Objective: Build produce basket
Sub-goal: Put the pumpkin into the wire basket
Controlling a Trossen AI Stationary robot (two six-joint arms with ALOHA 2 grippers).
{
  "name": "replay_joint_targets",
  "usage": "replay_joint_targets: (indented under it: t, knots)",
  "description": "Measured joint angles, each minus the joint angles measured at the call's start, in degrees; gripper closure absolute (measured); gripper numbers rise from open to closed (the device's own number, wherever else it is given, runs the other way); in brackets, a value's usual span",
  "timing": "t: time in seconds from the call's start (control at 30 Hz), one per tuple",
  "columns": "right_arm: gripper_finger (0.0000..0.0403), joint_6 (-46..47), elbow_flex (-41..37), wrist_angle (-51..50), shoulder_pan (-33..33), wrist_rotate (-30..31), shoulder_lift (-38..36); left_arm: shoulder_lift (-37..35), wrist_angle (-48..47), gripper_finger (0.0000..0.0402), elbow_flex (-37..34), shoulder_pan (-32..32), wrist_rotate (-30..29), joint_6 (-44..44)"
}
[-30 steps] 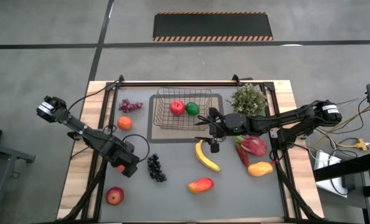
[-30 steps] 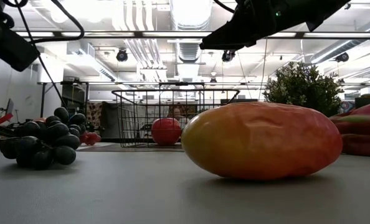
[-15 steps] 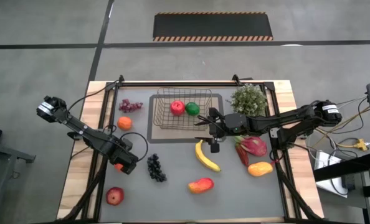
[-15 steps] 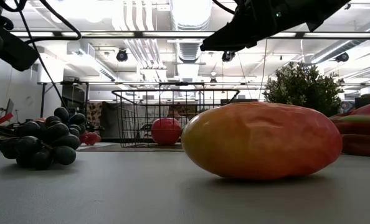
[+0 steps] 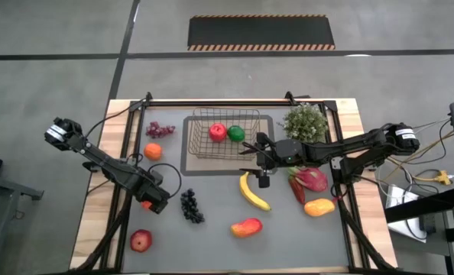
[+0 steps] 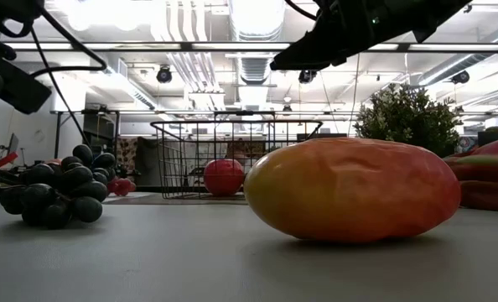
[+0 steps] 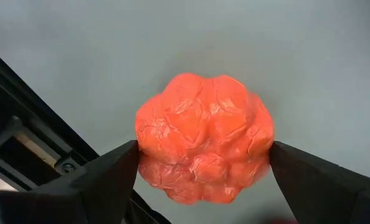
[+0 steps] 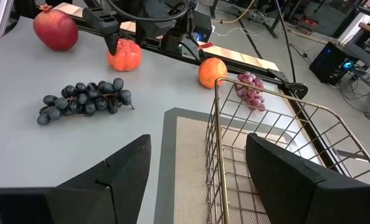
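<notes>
Fingers of our left gripper (image 7: 203, 171) clamp a lumpy orange-red fruit (image 7: 203, 146) near the table's left edge for the basket (image 5: 224, 131); our right gripper (image 8: 197, 180) waits, jaws apart, at its front rim.

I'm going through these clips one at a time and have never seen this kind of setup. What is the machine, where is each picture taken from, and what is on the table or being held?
It is a table robot with two dark arms, each ending in a two-finger gripper. One picture looks straight down, one looks level across the table top, and each wrist carries its own camera.

The left gripper, near the table's left edge, is shut on a lumpy orange-red fruit. The right gripper is open and empty beside the basket, which stands on a grey tray and holds a red apple and a green pepper.

Loose on the table: a banana, dark grapes, a mango, a pomegranate, an orange, a pink dragon fruit.
</notes>
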Motion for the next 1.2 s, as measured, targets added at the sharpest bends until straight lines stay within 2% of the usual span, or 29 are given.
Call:
replay_joint_targets:
  t: [0.17,0.6,0.77,0.87,1.07,1.2]
  knots:
    - [0.0156,0.2,0.0,0.0,0.0,0.0,0.0,0.0,1.1,0.0068,-0.8,0.0,-0.1,0.0]
    - [0.0156,0.0,0.0,-0.1,0.0,0.0,0.0,0.2,2.3,0.0109,1.3,-0.1,0.0,0.3]
    - [0.0156,-1.1,0.0,-0.4,0.0,0.0,0.0,0.2,2.6,0.011,9.3,0.3,0.3,1.8]
    - [0.0156,-2.5,0.0,-0.4,0.0,0.0,0.0,0.2,2.5,0.0111,16.3,0.9,-2.4,5.0]
    - [0.0156,-2.9,0.0,-3.0,0.0,0.0,-0.8,1.0,1.2,0.0111,28.8,6.5,-14.1,18.5]
    - [0.0156,-1.0,0.0,-7.0,0.0,0.0,-2.7,2.9,1.2,0.0111,34.3,14.3,-15.8,31.7]
